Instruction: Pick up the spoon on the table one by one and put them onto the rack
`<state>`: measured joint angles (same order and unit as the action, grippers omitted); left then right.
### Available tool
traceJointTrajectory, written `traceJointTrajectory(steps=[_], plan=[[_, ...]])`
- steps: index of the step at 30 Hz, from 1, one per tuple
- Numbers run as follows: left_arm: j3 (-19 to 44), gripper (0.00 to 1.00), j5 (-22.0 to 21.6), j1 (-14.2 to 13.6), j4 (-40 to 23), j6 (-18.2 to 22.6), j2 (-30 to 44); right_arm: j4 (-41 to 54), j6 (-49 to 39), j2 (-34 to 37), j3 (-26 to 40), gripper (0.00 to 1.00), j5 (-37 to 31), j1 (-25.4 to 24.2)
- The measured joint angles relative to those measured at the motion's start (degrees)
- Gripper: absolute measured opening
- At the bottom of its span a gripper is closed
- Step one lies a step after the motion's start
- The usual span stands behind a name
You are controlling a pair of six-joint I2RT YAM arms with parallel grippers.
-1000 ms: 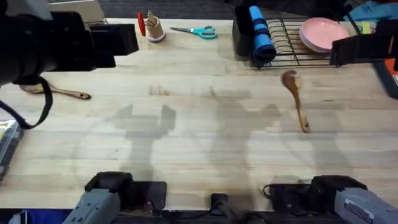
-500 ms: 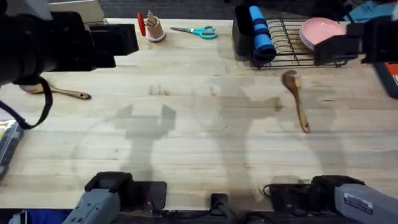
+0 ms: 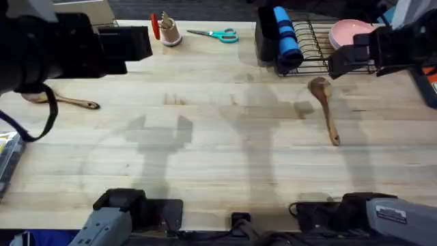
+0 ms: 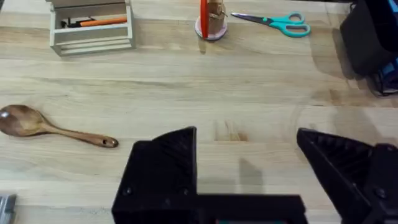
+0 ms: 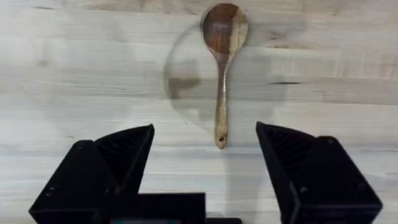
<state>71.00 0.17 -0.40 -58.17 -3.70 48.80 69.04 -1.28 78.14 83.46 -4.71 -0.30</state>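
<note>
One wooden spoon lies on the table in front of the rack, bowl toward the rack; it also appears below my right gripper as the spoon. My right gripper hovers high over the rack's front edge, just right of that spoon's bowl, and stands open with nothing between its fingers. A second wooden spoon lies at the table's left edge, seen as the spoon. My left gripper is raised near the back left, open and empty.
The rack holds pink plates and a blue roll in its black cutlery holder. Teal scissors and a small wooden stand with a red piece lie along the back edge. A beige box sits at the back left.
My right gripper has moved left along the rack's front edge toward the near spoon. The left arm and both spoons have stayed put.
</note>
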Motion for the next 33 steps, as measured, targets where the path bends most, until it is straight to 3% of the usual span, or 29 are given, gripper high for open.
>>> traceJointTrajectory(steps=[12, 21, 33], plan=[[0.0, 0.994, 0.0, 0.0, 0.1, 0.0, 0.0, 0.5, 0.5, 4.2, -0.8, 0.992, -0.7, -0.4], [0.0, 0.993, 0.0, 0.0, 0.1, 0.0, 0.0, -10.0, 1.7, 4.2, -13.5, 0.992, -2.0, -6.1], [0.0, 0.993, 0.0, 0.0, 0.1, 0.0, 0.0, -23.9, 2.0, 4.2, -27.3, 0.992, -2.1, -6.5]])
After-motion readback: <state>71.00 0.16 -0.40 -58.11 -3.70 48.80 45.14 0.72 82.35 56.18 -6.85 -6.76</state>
